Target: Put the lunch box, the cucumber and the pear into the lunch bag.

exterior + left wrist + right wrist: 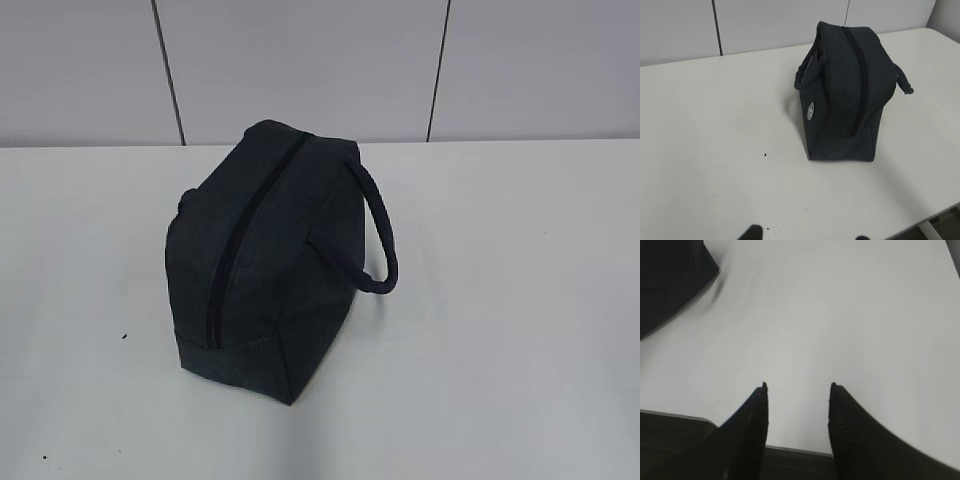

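My right gripper (pixel 798 386), jaws apart and empty, hovers over the white table (pixel 840 315); the lunch bag (pixel 670 280) sits upper left. My left gripper (pixel 805 235), barely visible, also stands apart.

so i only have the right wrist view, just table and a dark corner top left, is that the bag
Observer: Yes, that's the lunch bag, standing alone on the white table.
Operator: zipper open or shut
Observer: Its top zipper runs the full length and looks shut.
Operator: handles?
Observer: One rope handle droops on the exterior view's right side; the other handle shows in the left wrist view.
Operator: any food out
Observer: No lunch box, cucumber or pear shows in any view.
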Robot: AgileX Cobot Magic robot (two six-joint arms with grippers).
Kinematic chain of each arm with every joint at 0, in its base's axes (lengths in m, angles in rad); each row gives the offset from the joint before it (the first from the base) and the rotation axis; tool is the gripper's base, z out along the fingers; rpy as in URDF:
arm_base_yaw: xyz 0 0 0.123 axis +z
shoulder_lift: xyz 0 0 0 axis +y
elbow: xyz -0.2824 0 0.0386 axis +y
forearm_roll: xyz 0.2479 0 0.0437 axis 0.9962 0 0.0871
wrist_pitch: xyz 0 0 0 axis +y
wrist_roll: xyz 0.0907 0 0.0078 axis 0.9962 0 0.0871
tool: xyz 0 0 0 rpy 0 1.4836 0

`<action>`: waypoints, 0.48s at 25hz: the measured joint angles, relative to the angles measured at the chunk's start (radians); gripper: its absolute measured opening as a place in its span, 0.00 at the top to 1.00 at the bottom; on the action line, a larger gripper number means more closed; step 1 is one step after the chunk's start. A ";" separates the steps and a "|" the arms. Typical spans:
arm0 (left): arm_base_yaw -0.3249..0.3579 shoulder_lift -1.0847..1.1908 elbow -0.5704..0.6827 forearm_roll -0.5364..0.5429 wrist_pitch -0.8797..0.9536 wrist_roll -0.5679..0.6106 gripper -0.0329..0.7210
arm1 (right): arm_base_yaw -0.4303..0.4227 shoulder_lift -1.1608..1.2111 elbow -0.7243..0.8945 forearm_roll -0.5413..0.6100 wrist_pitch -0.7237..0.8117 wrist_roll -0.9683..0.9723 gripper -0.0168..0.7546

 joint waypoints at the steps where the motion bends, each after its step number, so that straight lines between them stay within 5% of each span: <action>1: 0.000 -0.014 0.017 0.004 -0.011 -0.002 0.51 | 0.000 0.000 0.014 0.000 0.000 0.000 0.56; 12: 0.000 -0.033 0.052 0.061 -0.051 -0.083 0.58 | 0.000 0.000 0.117 0.000 -0.115 0.000 0.56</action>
